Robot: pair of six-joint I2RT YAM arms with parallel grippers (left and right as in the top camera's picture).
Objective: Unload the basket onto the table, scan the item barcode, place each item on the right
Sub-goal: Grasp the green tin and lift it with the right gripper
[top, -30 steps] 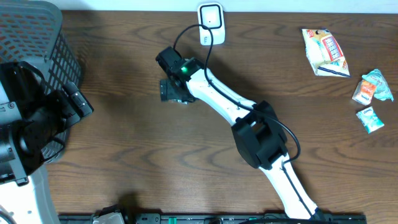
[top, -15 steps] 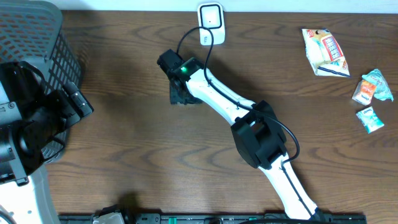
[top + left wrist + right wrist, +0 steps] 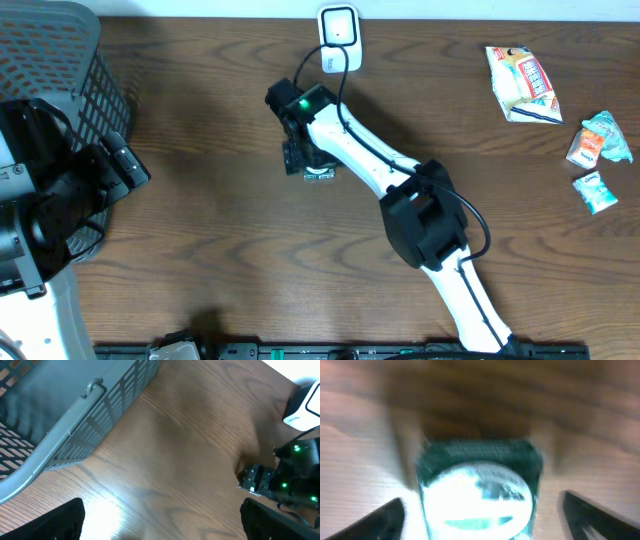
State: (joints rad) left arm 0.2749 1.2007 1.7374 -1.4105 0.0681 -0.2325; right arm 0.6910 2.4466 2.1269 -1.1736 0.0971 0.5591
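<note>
From overhead, the right arm reaches up the middle of the wooden counter [image 3: 200, 250]. The right claw [image 3: 305, 158] hangs low over a small packet [image 3: 322, 174], whose edge peeks out beneath it. The white scanner [image 3: 339, 38] sits at the far edge of the counter, near the packet but not touching it. The left claw [image 3: 120, 165] is well off to the left, beside a grey basket [image 3: 70, 40]. Four snack packs [image 3: 522, 82] lie at the far right.

The left wrist view shows that claw's two fingers [image 3: 50, 520] spread wide over bare wood with nothing between them. The basket wall runs along the upper left, and the right arm's green lights glow at the right edge.

The right wrist view is blurred. A green-and-white packet lies on the counter in the middle, and the dark fingertips [image 3: 377, 520] stand far out to either side. Wood shows in the gaps, so this claw is open and holds nothing.
</note>
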